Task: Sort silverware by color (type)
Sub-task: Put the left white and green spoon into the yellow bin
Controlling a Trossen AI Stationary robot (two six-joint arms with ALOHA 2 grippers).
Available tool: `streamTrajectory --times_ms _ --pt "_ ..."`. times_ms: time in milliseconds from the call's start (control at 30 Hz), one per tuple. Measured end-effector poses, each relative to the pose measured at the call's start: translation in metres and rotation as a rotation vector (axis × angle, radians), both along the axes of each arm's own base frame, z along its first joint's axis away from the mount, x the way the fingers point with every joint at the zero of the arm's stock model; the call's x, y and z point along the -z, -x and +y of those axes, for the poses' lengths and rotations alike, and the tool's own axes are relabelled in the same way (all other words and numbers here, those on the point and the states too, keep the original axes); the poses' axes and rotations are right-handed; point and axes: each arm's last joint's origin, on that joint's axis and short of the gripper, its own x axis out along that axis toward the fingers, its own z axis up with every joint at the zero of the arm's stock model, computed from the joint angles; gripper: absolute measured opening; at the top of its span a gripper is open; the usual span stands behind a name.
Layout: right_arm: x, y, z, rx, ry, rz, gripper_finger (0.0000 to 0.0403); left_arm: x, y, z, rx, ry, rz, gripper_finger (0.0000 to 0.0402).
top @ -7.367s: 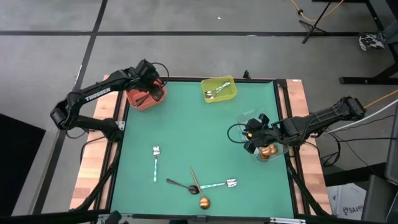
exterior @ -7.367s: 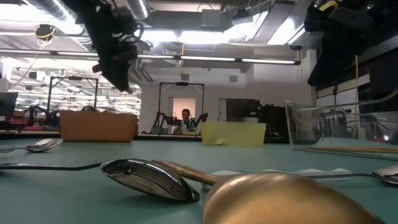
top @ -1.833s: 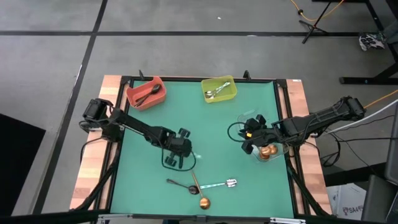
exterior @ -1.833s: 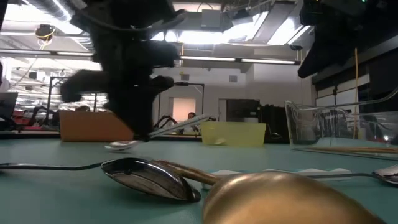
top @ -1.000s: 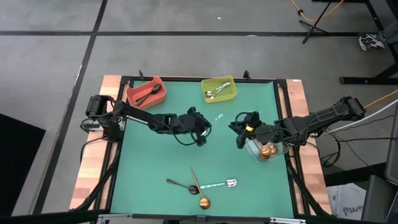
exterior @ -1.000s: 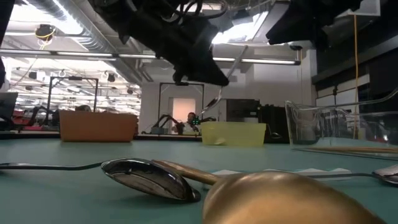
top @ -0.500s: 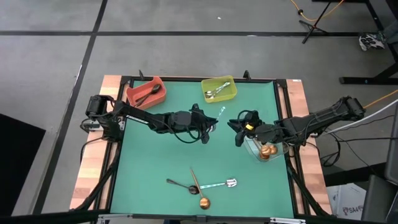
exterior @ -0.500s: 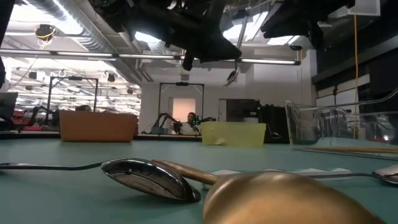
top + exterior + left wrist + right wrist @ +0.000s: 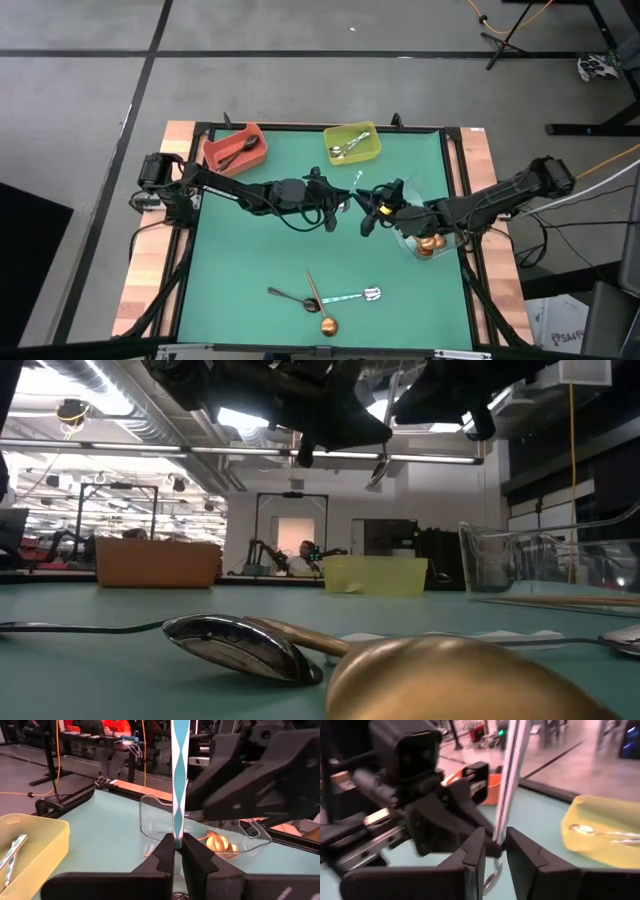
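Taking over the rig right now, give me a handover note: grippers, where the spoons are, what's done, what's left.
Left gripper: shut on the silver spoon, mid-air over the mat's middle.
Right gripper: fingers just short of that same spoon, handoff in progress; grip not confirmed.
Done: black spoon in the red bin, silver ones in the yellow bin, copper ones in the clear bin.
Left: three spoons on the mat's near edge: black, copper, silver.
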Motion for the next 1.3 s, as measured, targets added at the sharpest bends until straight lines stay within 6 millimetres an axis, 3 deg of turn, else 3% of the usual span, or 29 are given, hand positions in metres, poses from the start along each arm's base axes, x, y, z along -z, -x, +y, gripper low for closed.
streamTrajectory --times_ms 333,867,1300 --pt "0.001 -0.004 -0.001 0.1 0.052 -0.031 0.0067 -0.001 0.0 0.0 0.006 0.001 -0.005 0.0015" --pt "-0.002 -0.006 0.0 0.055 0.039 -0.049 0.0067 0.0 0.0 0.0 0.013 0.002 -0.005 0.0015" --pt "-0.002 -0.01 -0.013 0.062 0.026 -0.046 0.0067 0.0 0.0 0.0 0.013 0.002 -0.005 0.0015"
